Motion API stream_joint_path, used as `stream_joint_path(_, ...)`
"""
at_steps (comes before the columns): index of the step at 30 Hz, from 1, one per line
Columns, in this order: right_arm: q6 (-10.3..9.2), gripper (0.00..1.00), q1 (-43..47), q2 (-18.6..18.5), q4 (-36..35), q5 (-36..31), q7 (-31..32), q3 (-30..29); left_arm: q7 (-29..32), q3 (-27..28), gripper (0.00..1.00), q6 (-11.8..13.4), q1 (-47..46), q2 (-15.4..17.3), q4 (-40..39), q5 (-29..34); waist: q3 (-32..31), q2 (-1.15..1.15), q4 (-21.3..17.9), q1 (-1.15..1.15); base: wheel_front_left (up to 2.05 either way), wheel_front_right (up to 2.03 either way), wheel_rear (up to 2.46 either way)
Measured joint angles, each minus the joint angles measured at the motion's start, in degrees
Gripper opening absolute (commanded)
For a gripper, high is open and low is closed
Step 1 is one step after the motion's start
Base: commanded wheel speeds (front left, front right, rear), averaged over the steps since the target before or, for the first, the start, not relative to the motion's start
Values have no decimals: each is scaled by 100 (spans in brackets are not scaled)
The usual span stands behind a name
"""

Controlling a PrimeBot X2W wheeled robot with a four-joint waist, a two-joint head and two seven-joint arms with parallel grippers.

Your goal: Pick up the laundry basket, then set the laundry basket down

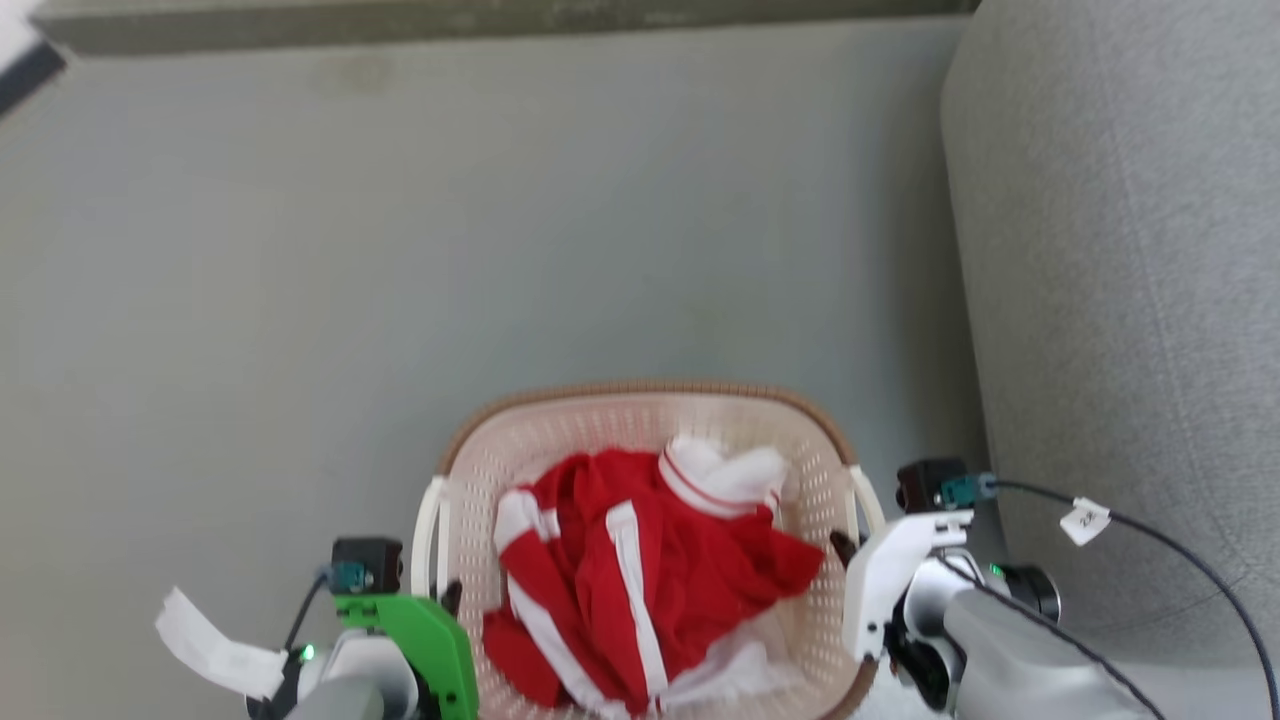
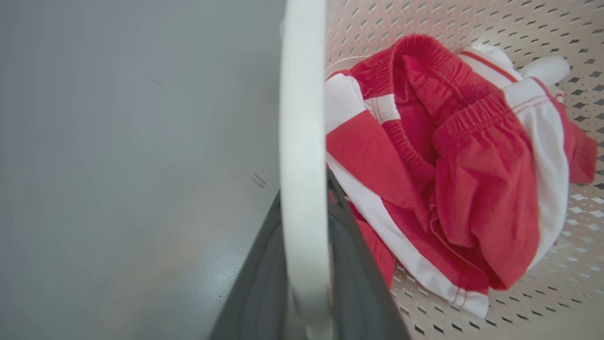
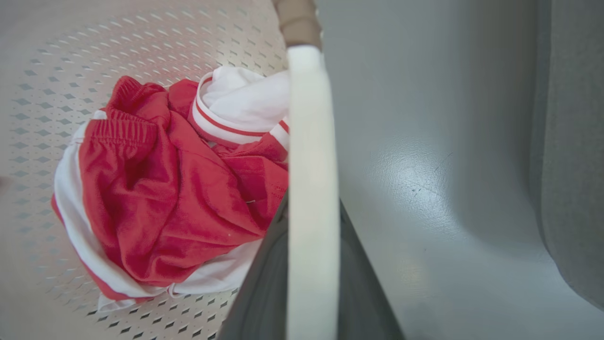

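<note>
The laundry basket (image 1: 650,388) is cream-white and perforated, with a brown woven-look rim, and sits low in the middle of the head view. Red and white clothes (image 1: 640,570) lie crumpled inside it. My left gripper (image 1: 450,598) is at the basket's white left handle (image 1: 430,530). In the left wrist view that handle (image 2: 302,118) runs between my dark fingers (image 2: 255,283), which close on it. My right gripper (image 1: 840,545) is at the right handle (image 1: 866,500). The right wrist view shows that handle (image 3: 311,141) clamped between my fingers (image 3: 255,293). Whether the basket's base touches the floor is hidden.
A grey sofa (image 1: 1120,250) stands close along the basket's right side. Grey floor (image 1: 400,250) stretches ahead and to the left up to a wall base (image 1: 500,20). A black cable with a white tag (image 1: 1085,520) hangs by my right arm.
</note>
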Motion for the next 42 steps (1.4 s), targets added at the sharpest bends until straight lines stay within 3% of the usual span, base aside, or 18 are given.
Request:
stream_joint_path(17, -8, 0, 906, -5, -27, 597, 553, 370, 495, -355, 0, -9, 855, 20, 81, -361, -1230, 0, 38, 0, 0, 0, 0)
stream_joint_path(23, -96, 0, 980, -29, -123, 677, 675, 501, 599, -450, 0, -9, 939, 63, 34, -431, -1550, 0, 52, 0, 0, 0, 0)
stream_joint_path(42, -267, 0, 979, -91, -267, 949, 808, 776, 723, -680, 0, 80, 958, 116, -132, -587, -1647, 0, 56, 0, 0, 0, 0)
